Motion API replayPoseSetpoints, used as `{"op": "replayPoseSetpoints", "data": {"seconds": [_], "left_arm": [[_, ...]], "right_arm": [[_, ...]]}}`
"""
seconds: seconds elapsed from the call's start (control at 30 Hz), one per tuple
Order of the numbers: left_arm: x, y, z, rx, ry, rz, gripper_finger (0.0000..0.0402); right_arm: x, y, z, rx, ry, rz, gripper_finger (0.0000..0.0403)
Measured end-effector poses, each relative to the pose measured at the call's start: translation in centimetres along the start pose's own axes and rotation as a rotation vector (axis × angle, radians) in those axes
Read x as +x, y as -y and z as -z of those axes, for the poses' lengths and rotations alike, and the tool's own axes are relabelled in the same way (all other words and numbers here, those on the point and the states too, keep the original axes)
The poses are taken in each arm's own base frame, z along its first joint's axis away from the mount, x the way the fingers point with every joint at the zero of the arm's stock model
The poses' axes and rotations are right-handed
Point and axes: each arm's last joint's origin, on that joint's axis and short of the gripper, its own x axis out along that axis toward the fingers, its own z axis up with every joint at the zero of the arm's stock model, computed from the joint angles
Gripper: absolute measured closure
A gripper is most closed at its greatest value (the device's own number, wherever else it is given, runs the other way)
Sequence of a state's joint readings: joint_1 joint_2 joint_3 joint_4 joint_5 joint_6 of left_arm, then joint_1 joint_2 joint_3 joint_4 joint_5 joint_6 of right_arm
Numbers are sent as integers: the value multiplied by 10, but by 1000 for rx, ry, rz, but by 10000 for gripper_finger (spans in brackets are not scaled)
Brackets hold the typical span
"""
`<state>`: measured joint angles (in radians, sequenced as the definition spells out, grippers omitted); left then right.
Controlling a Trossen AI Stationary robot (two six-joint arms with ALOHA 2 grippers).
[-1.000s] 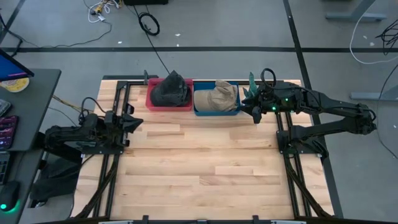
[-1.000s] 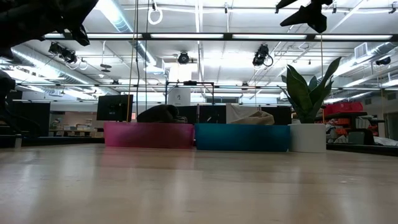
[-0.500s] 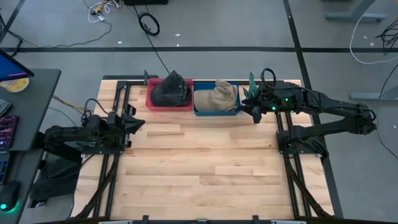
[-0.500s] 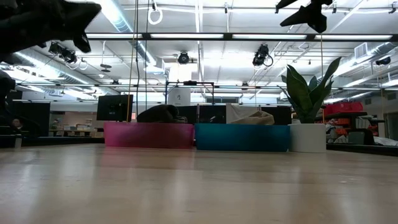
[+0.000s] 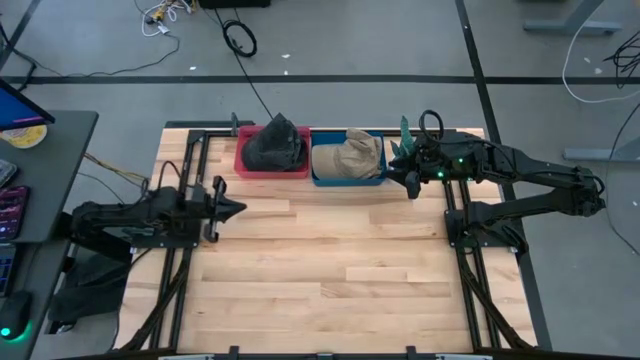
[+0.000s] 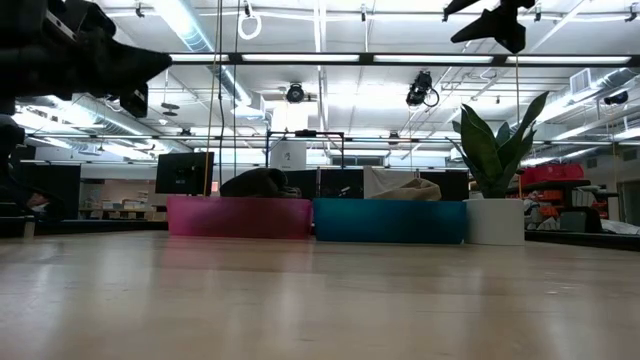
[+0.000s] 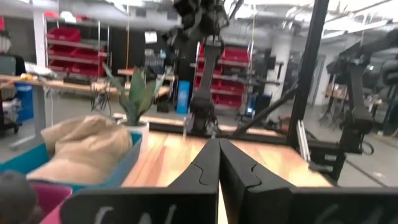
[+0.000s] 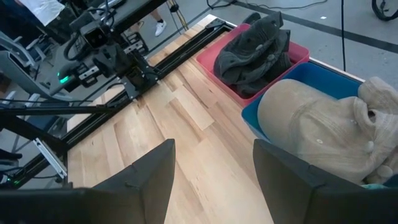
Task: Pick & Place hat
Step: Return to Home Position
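Clenched tight, the left arm's fingers (image 7: pixel 202 169) lie flat against each other with nothing caught between them. From where I stand they hang above the left side of the tabletop (image 5: pixel 320 270), close to the dark frame rail on that edge, and they point across the boards toward the right. They are well apart from both bins.

On the other side, the right arm's fingers (image 8: pixel 144 177) are partly open and released, gripping nothing. They hover off the tabletop at its back right corner, just beside the right end of the blue bin (image 5: pixel 318 180) and next to the leafy plant (image 6: pixel 495 135) in its white pot (image 6: pixel 493 222).

As for the black caps (image 5: pixel 275 145), they sit as a dark rumpled heap inside the red bin (image 5: pixel 241 162), rising above its rim; how many are in the heap I cannot tell. That bin stands at the back edge of the tabletop, left of centre, its right wall touching the blue bin. A mound of tan caps (image 5: pixel 352 155) fills the blue bin and bulges over the top. Between the two arms the wooden boards run from the bins to the front edge.
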<state>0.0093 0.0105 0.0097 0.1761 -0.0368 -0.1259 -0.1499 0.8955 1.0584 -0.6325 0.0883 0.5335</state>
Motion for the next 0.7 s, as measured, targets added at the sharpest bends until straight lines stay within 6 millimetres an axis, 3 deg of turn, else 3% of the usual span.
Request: {"op": "replayPoseSetpoints", "data": {"seconds": [0.7], "left_arm": [[-1,-2,15,4,-155,-17,400]], "right_arm": [[0,1,2,33,-16,11,184]]}}
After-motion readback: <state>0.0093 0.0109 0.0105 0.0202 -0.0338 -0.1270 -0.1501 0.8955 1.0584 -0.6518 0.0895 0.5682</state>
